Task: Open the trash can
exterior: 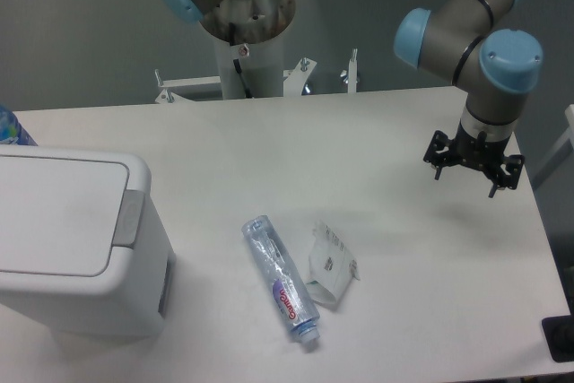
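The trash can (76,239) is a big white boxy bin at the left front of the table, its flat lid down and a grey push tab (131,219) on its right edge. My gripper (466,177) hangs above the table's right side, far from the bin. Its black fingers point down and stand spread apart, open, with nothing between them.
A clear plastic bottle (281,279) lies on the table in front of centre, with a crumpled white wrapper (329,265) just to its right. The arm's base column (244,38) stands behind the table. A blue object (11,127) peeks in at the left edge.
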